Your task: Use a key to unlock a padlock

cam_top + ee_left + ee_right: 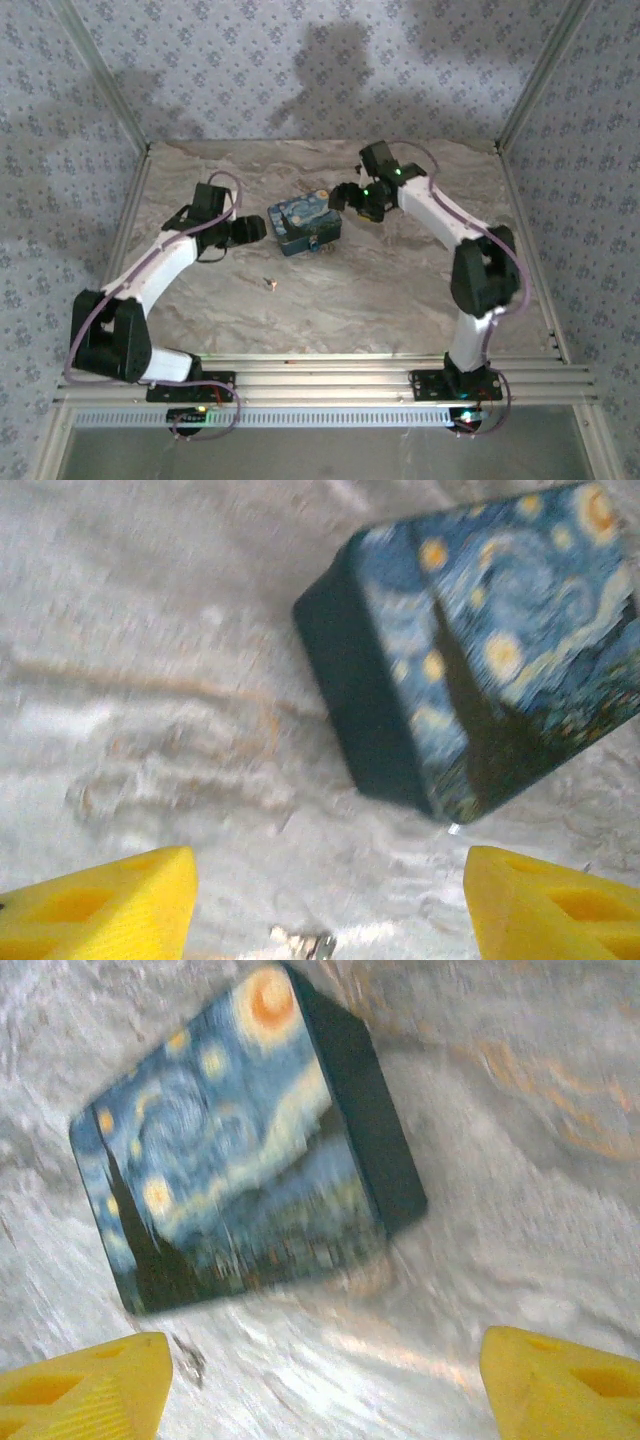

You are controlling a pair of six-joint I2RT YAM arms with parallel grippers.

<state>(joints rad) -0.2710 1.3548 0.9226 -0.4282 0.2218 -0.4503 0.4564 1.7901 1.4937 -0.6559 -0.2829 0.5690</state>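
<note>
A marbled tabletop point(400, 290), walled by floral-patterned panels point(250, 60), carries a blue box point(303, 222) near its middle. The left gripper point(252, 229) and right gripper point(342, 196) flank the box, both spread wide and empty. A tiny object point(268, 283) lies nearer the near edge; whether it is the padlock cannot be told.

1. The table point(400, 290) top looks like pale stone or a marble-patterned sheet, tan-veined and smooth, with a soft sheen.
2. The blue box point(304, 225) carries a printed painting on its lid, smooth and slightly glossy; its side walls are plain, dark and matt.
3. The fingers point(100, 910) of the left gripper point(330, 905) are matt yellow plastic with moulded recesses; those of the right gripper point(325, 1385) look the same.
4. The left arm point(165, 260) and right arm point(440, 215) have smooth white and black hard shells.
5. The ribbed rails point(330, 375) along the table's near edge are bare silvery metal.
6. The walls point(250, 70) are matt and patterned; whether cloth or paper I cannot tell.
</note>
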